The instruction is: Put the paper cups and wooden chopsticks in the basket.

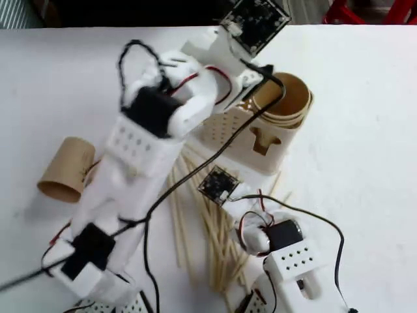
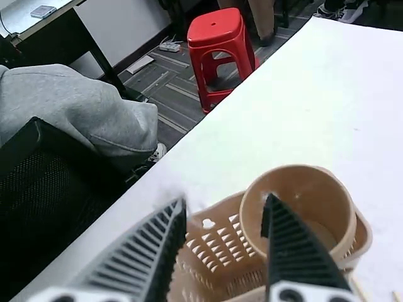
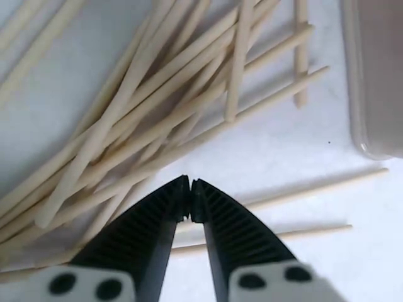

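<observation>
We see the left gripper (image 2: 225, 201) with its two black ribbed fingers (image 2: 151, 258) spread wide apart and holding nothing; between and past them stands a paper cup (image 2: 308, 207), upright and mouth up, inside the basket (image 2: 214, 251); one finger crosses in front of the cup's rim, and we cannot tell whether it touches it; the perforated basket wall lies below the gap between the fingers. Past the table's edge in this wrist view a red stool (image 2: 220, 44) stands on the floor.

The right gripper (image 3: 190, 185) has its fingers (image 3: 227, 226) pressed together, tips meeting, with nothing caught between them; it hangs over the wooden chopsticks (image 3: 145, 113), which lie loose and crossed in a heap on the white table (image 1: 365, 163); two single sticks run apart from the heap, passing under the closed fingers; we cannot tell whether the tips touch the table; a corner of the basket shows just beside the heap.

From the high view, the left arm stretches up to the basket and the right arm sits low, near the chopsticks, which fan out from the basket's foot toward it; a second paper cup (image 1: 65, 168) lies on its side on the table, well apart from the basket, on the far side of the left arm.
</observation>
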Tool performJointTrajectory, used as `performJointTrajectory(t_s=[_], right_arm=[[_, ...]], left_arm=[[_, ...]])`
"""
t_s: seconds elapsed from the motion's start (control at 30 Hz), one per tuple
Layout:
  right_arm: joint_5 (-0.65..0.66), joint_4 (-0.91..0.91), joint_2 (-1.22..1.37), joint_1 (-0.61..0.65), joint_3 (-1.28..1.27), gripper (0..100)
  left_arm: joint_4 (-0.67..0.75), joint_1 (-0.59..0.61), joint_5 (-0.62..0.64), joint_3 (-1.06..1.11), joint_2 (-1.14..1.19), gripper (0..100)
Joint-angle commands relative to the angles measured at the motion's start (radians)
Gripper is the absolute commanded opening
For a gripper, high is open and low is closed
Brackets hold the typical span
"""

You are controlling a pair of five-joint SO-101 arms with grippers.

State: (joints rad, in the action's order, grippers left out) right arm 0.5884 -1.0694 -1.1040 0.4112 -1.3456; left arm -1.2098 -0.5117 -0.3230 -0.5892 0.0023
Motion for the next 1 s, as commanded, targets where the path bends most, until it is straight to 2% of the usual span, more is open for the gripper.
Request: performJointTrajectory(t_s=[0.0, 0.27, 0.43, 0.53, 0.7, 0.87, 0.97], right_arm=[[0.002, 0.013, -0.010, 0.005, 0.005, 2.0], [0.002, 0.013, -0.010, 0.004, 0.005, 2.0], [0.002, 0.013, -0.010, 0.002, 0.005, 2.1], [0.002, 0.013, -0.010, 0.002, 0.005, 2.1], [0.002, 0.013, -0.010, 0.001, 0.003, 2.1], [0.003, 0.013, -0.010, 0.001, 0.003, 2.2], [0.005, 0.013, -0.010, 0.001, 0.003, 2.2]], left_arm=[[-0.173, 0.045, -0.112, -0.083, -0.139, 20], [-0.443, 0.222, -0.285, -0.077, -0.239, 20], [-0.580, 0.331, -0.351, -0.075, -0.246, 20], [-0.578, 0.446, -0.370, -0.031, -0.246, 21], [-0.577, 0.568, -0.522, 0.173, -0.275, 21], [-0.563, 0.604, -0.632, 0.428, -0.467, 20], [-0.493, 0.627, -0.681, 0.623, -0.621, 21]])
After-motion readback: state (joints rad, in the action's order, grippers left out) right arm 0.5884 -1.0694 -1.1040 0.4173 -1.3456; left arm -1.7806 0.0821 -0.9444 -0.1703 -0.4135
